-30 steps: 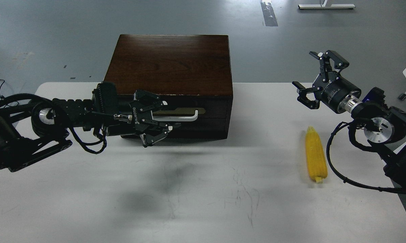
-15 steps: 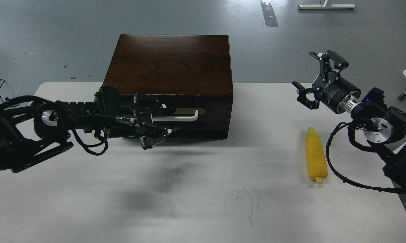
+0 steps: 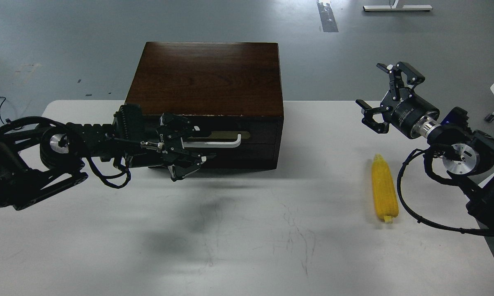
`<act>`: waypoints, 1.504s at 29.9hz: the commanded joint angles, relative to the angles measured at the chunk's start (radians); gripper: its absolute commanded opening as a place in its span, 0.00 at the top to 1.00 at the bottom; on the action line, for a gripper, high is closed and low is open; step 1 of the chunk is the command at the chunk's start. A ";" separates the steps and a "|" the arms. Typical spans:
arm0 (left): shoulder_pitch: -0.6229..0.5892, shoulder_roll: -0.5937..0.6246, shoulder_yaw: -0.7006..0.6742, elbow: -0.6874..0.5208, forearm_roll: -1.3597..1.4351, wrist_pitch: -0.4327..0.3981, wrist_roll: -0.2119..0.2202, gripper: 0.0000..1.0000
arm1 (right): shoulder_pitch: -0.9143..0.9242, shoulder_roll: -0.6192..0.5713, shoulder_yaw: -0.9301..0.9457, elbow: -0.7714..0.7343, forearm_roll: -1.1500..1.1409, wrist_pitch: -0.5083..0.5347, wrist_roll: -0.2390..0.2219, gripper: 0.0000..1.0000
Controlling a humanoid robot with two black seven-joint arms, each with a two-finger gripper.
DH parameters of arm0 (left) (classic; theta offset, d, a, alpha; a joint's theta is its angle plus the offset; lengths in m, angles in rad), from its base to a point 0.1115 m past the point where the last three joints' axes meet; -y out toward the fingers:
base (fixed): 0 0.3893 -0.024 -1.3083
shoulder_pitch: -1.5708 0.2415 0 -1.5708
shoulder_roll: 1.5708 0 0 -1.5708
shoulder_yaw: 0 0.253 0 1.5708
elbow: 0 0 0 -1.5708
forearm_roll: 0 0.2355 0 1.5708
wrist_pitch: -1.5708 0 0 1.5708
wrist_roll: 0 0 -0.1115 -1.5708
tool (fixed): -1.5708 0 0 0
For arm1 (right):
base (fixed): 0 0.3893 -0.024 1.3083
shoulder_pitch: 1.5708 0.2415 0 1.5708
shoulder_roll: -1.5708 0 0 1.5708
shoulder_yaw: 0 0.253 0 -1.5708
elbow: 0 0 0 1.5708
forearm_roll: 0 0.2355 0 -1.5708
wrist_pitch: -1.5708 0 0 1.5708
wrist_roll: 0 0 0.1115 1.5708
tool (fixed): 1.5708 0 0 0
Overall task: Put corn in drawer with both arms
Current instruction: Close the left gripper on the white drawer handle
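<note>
The yellow corn lies on the white table at the right, stem end toward me. The dark brown box stands at the back middle, and its drawer is shut. My left gripper is open at the left end of the white bar handle, with fingers above and below the bar. My right gripper is open and empty in the air, above and behind the corn.
The white table spreads in front of the box and corn, with faint scuff marks. Its right edge runs close to my right arm. Grey floor lies behind the table.
My left gripper has shifted slightly left and slightly lower at the handle. The drawer, the corn and my right arm have not moved.
</note>
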 commanded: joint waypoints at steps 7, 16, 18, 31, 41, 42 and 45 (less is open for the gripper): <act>0.002 0.005 0.000 -0.005 0.000 0.000 0.000 0.47 | -0.002 0.003 0.000 -0.003 0.000 -0.001 0.000 0.00; -0.001 0.005 0.000 -0.006 0.000 -0.002 0.000 0.46 | -0.002 0.005 0.000 -0.006 0.000 -0.001 0.002 0.00; -0.004 0.005 0.000 -0.006 0.000 -0.002 0.000 0.45 | -0.002 0.005 0.002 -0.011 0.000 0.001 0.002 0.00; -0.045 -0.004 0.079 -0.006 0.000 -0.003 0.000 0.43 | -0.006 0.006 0.003 -0.011 0.000 0.001 0.003 0.00; -0.051 -0.002 0.079 -0.005 0.000 -0.003 0.000 0.42 | -0.008 0.006 0.003 -0.011 0.000 0.001 0.003 0.00; -0.053 -0.002 0.079 -0.006 0.000 -0.003 0.000 0.42 | -0.008 0.006 0.003 -0.011 0.000 0.001 0.003 0.00; -0.068 -0.001 0.095 -0.005 0.000 -0.003 0.000 0.42 | -0.008 0.006 0.003 -0.011 0.000 0.001 0.003 0.00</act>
